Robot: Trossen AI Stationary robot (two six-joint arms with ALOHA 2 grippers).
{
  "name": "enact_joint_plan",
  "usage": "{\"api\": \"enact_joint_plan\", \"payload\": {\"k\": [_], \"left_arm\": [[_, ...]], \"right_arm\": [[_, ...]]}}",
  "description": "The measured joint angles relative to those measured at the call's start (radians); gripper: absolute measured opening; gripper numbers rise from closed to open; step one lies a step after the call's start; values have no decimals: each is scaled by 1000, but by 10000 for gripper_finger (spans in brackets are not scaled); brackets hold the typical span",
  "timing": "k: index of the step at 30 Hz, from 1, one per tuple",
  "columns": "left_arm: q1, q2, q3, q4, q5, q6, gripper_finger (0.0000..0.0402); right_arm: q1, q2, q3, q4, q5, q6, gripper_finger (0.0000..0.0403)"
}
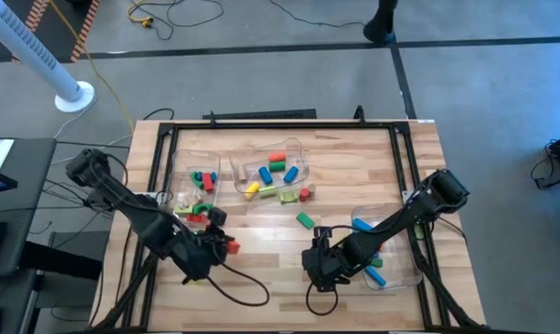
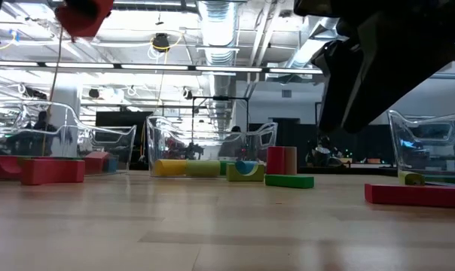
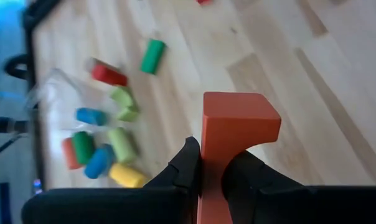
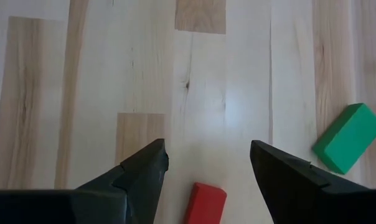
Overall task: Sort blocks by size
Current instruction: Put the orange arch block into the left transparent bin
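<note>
Blocks are spread across the middle of the wooden table [image 1: 354, 167] in the high view, some in clear bins and some loose. The left gripper [image 1: 220, 243], at lower left of centre in that view, is clamped on an orange-red block [image 3: 228, 140]; the left wrist view shows both fingers pressed against its lower sides, and the low view shows it lifted clear of the wood at the upper left of the frame. To do this step well, the arm should probably carry the block level to the bin that fits its size, lower it inside the rim, and only then release, so that it does not bounce out or knock the bin wall.

The right gripper [image 4: 206, 165], at lower centre of the high view, has its fingers spread wide and holds nothing. In the right wrist view a red block [image 4: 205, 202] lies on the wood between the fingertips, with a green block [image 4: 348, 138] off to the right edge. If that red block is the target, the jaws should descend squarely over its narrow sides.

The left bin [image 1: 181, 165] holds a few green, red and blue pieces. The middle bin [image 1: 303, 148] holds blue cylinders, an orange piece, a yellow one and a green one. The right bin [image 1: 412, 274], partly hidden under the right arm, shows blue pieces.
</note>
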Motion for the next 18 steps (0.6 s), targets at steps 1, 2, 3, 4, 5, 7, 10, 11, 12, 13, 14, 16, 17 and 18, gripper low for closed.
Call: {"api": "enact_joint_plan", "payload": {"k": [1, 2, 3, 4, 5, 7, 10, 11, 12, 13, 14, 16, 17, 18], "left_arm": [[0, -13, 0, 0, -16, 0, 45], [0, -24, 0, 0, -30, 0, 45], [0, -37, 0, 0, -45, 0, 45], [0, -50, 0, 0, -56, 1, 45], [2, -63, 0, 0, -69, 3, 45], [7, -86, 0, 2, -94, 6, 45], [16, -120, 0, 4, -108, 6, 45], [20, -131, 0, 8, -112, 7, 45], [24, -141, 0, 14, -116, 10, 45], [27, -150, 0, 14, -120, 11, 45], [30, -158, 0, 13, -124, 11, 45], [39, -175, 0, 14, -132, 11, 45], [45, -184, 0, 13, -133, 11, 45], [51, -192, 0, 14, -134, 11, 45]], "right_arm": [[0, 0, 0, -4, 0, 3, 265], [0, 0, 0, -8, 0, 6, 265], [0, 0, 0, -11, 0, 9, 265], [0, 0, 0, -12, 0, 12, 265], [0, 0, 0, -12, 0, 13, 265], [0, 0, 0, -12, 0, 13, 265], [0, 0, 0, -12, 0, 13, 265], [0, 0, 0, -12, 0, 13, 265], [0, 0, 0, -12, 0, 13, 265], [0, 0, 0, -12, 0, 13, 265], [0, 0, 0, -12, 0, 13, 265], [0, 0, 0, -12, 2, 13, 265], [0, 0, 0, -12, 3, 13, 265], [0, 0, 0, -12, 5, 13, 265]]}}
